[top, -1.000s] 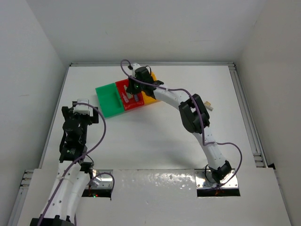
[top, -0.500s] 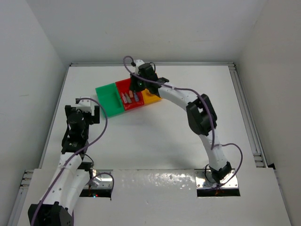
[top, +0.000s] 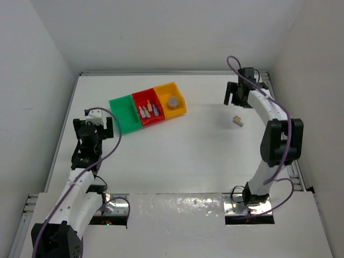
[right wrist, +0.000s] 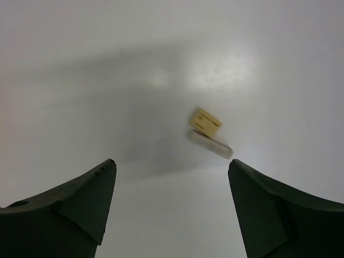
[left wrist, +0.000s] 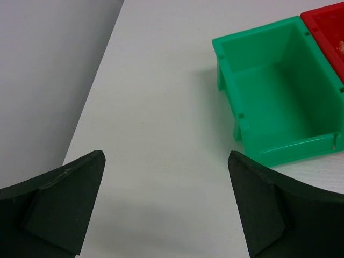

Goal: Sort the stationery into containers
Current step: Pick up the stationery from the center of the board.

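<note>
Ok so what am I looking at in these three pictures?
Two robot arms are bolted at the near edge of a white table. The overhead picture looks down on both. The other two come from a camera on each wrist, so the dark wedges at the bottom are that arm's own claw fingers. The left claw is open near an empty green bin. Joined to it are a red bin holding small oblong pieces and a yellow bin holding a grey roll. The right claw, open, faces a tan block lying on the table. Neither holds anything.

The left gripper (left wrist: 165, 158) hangs over the table (left wrist: 156, 97), jaws spread wide. Upper right, the green bin (left wrist: 279, 102) touches the red bin (left wrist: 328, 21)
</note>
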`<state>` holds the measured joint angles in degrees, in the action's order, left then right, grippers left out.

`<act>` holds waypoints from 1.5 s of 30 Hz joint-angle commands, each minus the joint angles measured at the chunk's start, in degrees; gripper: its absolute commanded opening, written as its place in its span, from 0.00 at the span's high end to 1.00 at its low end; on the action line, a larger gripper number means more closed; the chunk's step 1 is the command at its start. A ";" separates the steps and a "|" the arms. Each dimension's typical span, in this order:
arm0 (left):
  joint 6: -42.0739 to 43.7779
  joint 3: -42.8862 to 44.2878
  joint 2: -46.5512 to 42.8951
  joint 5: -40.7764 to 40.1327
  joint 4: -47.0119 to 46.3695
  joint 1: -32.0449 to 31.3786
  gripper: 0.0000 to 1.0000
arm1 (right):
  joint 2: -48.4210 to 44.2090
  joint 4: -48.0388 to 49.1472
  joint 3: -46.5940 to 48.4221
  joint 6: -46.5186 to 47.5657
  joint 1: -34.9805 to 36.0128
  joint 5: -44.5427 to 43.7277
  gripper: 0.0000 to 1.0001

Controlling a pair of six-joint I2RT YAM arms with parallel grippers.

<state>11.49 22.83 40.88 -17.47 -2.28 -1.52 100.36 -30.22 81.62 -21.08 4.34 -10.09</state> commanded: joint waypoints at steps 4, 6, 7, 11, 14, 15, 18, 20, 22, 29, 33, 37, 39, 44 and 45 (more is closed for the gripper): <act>-1.03 2.48 0.60 -1.07 -2.55 -0.33 0.04 | 7.21 -9.42 -2.18 13.59 -5.73 -0.20 0.13; -1.03 2.66 0.51 -1.25 -2.46 -0.33 0.03 | 8.45 -8.72 -1.82 17.73 -6.10 -0.72 0.12; -0.85 2.66 0.43 -1.33 -2.46 -0.33 0.03 | 9.15 -7.50 -1.82 18.96 -5.92 -0.90 0.11; -0.85 2.75 0.25 -1.77 -2.46 -0.41 0.03 | 9.77 -2.05 -3.84 25.28 -6.53 -1.16 0.11; -0.94 2.83 0.34 -2.12 -2.55 -0.41 0.04 | 12.04 -0.63 -3.93 27.40 -7.06 1.37 0.18; -0.94 3.01 0.34 -2.12 -2.64 -0.33 0.03 | 12.93 -1.15 -3.49 27.76 -7.15 2.34 0.21; -0.76 3.36 0.60 -2.47 -2.81 -0.33 0.03 | 15.74 -3.27 -1.56 28.90 -6.89 3.76 0.37; -0.68 3.80 0.86 -2.74 -2.81 -0.33 0.03 | 16.45 -2.92 -1.64 28.38 -6.89 3.32 0.45; -0.33 3.98 1.13 -3.09 -2.90 -0.33 0.03 | 16.72 -1.34 -2.61 28.03 -6.97 3.32 0.45; -0.32 4.33 1.22 -3.44 -2.99 -0.33 0.04 | 15.14 1.13 -6.38 28.11 -6.98 3.76 0.84; -0.32 4.59 1.30 -3.36 -2.99 -0.33 0.04 | 12.24 0.86 -8.58 28.46 -6.36 4.28 1.00; 0.03 5.12 1.30 -0.82 -2.81 -0.33 0.04 | 7.24 -0.45 -9.99 28.11 -5.13 8.66 1.00; 0.03 6.26 1.30 2.43 -2.46 -0.33 0.08 | 4.42 -0.81 -10.17 27.59 -2.52 9.82 1.00; 2.57 9.77 2.18 32.39 -1.32 -0.33 0.25 | -7.69 6.29 -11.66 28.20 9.08 19.39 1.00; 3.45 10.65 2.53 38.25 -1.67 -0.33 0.26 | -9.02 12.05 -12.62 28.55 14.24 22.80 1.00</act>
<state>12.71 29.61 42.98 -1.85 -1.89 -1.56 98.85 -28.64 69.54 6.46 8.86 2.28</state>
